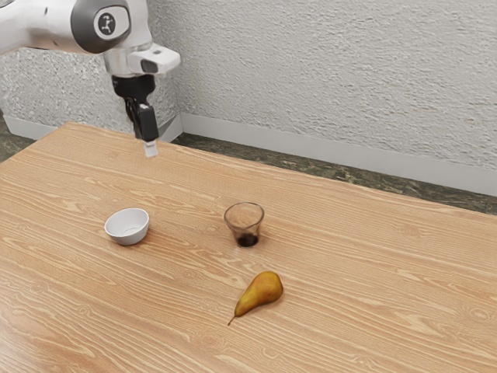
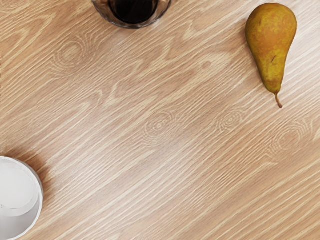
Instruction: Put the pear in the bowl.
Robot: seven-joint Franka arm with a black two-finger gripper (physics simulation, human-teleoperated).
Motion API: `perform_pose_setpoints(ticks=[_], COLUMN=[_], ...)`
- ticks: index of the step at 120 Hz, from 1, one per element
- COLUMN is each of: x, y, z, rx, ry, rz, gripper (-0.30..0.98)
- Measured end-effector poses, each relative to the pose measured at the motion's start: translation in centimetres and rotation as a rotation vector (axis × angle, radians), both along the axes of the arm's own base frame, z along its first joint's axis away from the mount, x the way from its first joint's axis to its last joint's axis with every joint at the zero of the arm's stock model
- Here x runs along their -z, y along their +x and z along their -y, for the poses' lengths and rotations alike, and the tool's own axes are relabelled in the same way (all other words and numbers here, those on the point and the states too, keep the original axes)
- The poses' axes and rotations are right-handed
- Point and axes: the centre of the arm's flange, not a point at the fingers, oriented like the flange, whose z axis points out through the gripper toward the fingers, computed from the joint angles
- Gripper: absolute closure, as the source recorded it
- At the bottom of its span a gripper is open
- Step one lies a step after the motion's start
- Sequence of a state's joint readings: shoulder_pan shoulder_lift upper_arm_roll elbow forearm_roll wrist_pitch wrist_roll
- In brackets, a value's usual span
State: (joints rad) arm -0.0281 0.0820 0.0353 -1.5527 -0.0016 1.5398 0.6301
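End effector (image 1: 150, 146) hangs high; can't tell if open/closed. Pear (image 1: 262, 289) lies on its side on tabletop (image 1: 365, 311), toward ext. view's right & nearer that cam; stem pts to its lower left. Grip prob. goes across long axis.

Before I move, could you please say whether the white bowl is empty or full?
Empty: the bowl shows bare white inside, while the pear lies on the table.
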Motion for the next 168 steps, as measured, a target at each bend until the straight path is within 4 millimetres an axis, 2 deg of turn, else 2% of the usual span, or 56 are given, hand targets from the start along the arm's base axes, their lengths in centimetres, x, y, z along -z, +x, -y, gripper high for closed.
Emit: perform_pose_setpoints(ticks=[24,31,39,46,52,65,81,89,108,118,125,134,148,168], x=[-0.3,-1.6,-0.6,1.7,4.1,11.8,18.5,21.2,25.3,28.5,29.3,29.3,29.7,31.8], y=[0.4,-0.9,-3.6,-5.5,-6.6,-8.4,-7.9,-7.9,-8.1,-7.8,-7.4,-5.9,-4.6,-3.8], z=[-0.1,0.1,0.5,1.3,3.0,6.1,9.5,10.9,14.0,16.3,18.1,18.9,18.6,18.1], rx=[0.083,0.106,0.13,0.154,0.194,0.268,0.315,0.292,0.221,0.201,0.184,0.149,0.094,0.035], ry=[-0.006,-0.011,-0.028,-0.046,-0.057,-0.069,-0.105,-0.155,-0.189,-0.189,-0.202,-0.214,-0.218,-0.209], rz=[0.041,0.062,0.036,0.0,-0.021,-0.023,0.013,0.016,0.019,0.022,0.048,0.094,0.129,0.121], gripper=[0.0,0.0,0.0,0.0,0.0,0.0,0.0,0.0,0.0,0.0,0.0,0.0,0.0,0.0])
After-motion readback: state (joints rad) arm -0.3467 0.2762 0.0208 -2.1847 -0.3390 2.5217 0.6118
